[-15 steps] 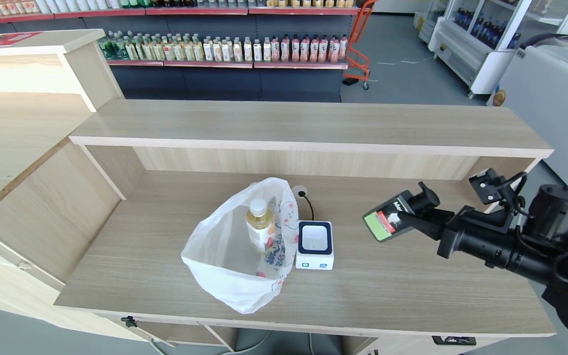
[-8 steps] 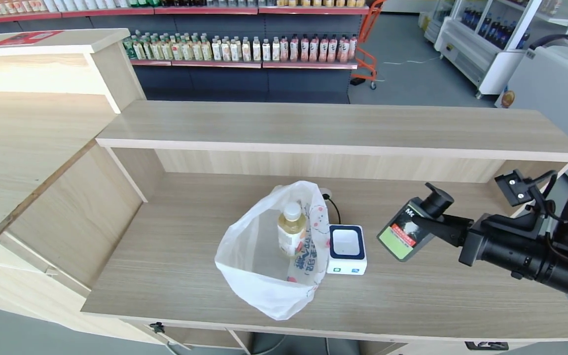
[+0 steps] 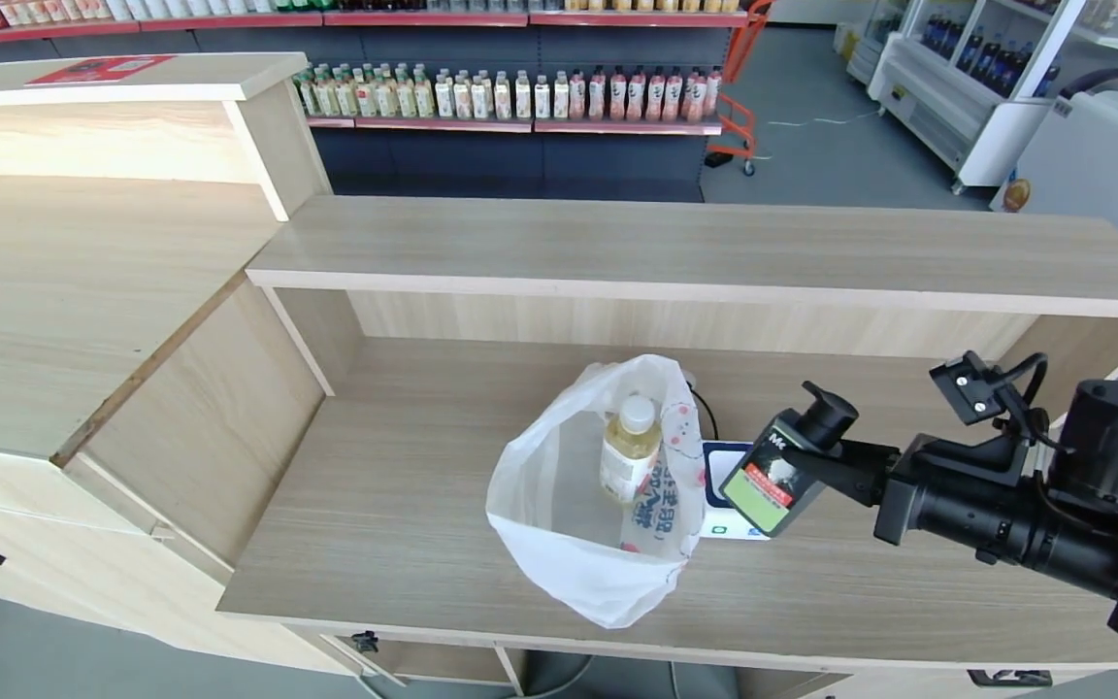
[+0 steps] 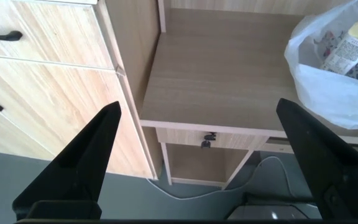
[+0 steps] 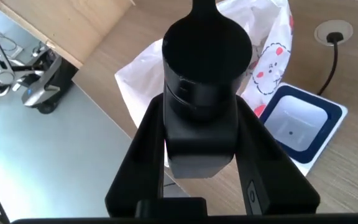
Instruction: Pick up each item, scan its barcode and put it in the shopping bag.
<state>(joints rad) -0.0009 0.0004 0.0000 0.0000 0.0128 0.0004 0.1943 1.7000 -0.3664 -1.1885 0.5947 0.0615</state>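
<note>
My right gripper [image 3: 826, 458] is shut on a black pump bottle [image 3: 780, 468] with a green and red label, held tilted above the counter. The bottle hangs over the white and blue barcode scanner [image 3: 726, 529], just right of the white shopping bag [image 3: 590, 544]. A yellow tea bottle [image 3: 629, 458] stands upright inside the bag. In the right wrist view the black pump bottle [image 5: 202, 93] sits between the fingers [image 5: 272, 171], with the scanner [image 5: 298, 124] and the bag [image 5: 267, 53] below. My left gripper [image 4: 197, 165] is open and holds nothing, low by the counter's front left corner, away from the bag [image 4: 331, 87].
The wooden counter [image 3: 404, 505] has a raised back shelf [image 3: 714, 252] and a side wall on the left. A black cable [image 3: 709, 417] runs from a hole behind the scanner. Drawers [image 4: 36, 81] stand left of the counter. Store shelves of bottles lie beyond.
The head camera has shifted, sliding the scene right. My right gripper has carried the black bottle left, from beside the scanner to above it, close to the bag.
</note>
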